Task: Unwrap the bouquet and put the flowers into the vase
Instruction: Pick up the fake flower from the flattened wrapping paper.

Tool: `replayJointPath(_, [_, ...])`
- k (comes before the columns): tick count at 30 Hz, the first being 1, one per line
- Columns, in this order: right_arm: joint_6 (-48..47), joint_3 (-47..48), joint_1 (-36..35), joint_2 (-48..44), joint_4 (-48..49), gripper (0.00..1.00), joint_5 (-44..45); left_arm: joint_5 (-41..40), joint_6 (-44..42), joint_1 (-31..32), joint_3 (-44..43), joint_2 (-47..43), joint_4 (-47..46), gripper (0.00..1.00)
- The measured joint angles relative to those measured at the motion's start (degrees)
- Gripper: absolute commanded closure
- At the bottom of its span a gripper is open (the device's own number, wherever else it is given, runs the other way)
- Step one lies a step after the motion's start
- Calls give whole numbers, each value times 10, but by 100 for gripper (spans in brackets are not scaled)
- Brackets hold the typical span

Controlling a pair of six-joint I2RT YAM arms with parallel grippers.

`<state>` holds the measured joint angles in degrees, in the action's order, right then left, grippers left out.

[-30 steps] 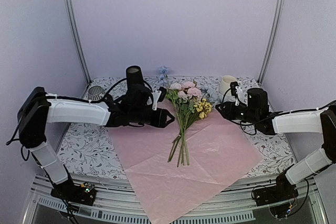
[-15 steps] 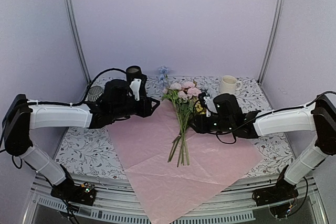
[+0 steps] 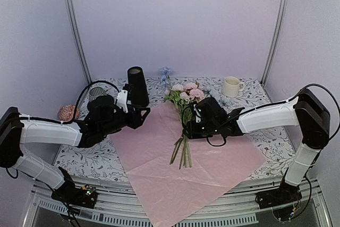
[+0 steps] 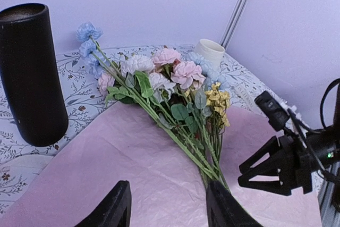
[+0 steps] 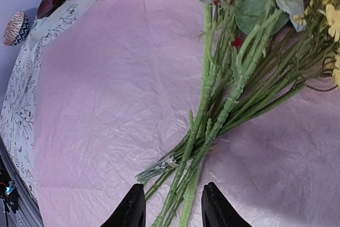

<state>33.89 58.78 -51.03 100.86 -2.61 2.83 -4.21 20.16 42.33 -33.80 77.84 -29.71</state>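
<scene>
Right jaws have slid over the flowers (image 3: 186,95), masking mid-stems from above; they and left jaws gape empty.

No readable text, labels or numbers anywhere.

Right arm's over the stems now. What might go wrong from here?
The stems splay loosely, so the right end effector, open above them, may catch only a few. The pink wrapping paper lies beneath and might get pinched too. The black vase stands close by the left end effector; a swing could topple it.
</scene>
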Motion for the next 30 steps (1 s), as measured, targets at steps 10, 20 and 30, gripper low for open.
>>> replayJointPath(10, [24,1,-19,28,-16,69,-4,-14,-3,0,0,-1,-17,50])
replayJointPath(20, [47,5,-38,49,-17,73,-10,-24,-7,0,0,-1,-17,50])
replayJointPath(30, [75,5,-49,62,-19,96,-19,-24,-11,0,0,-1,-17,50])
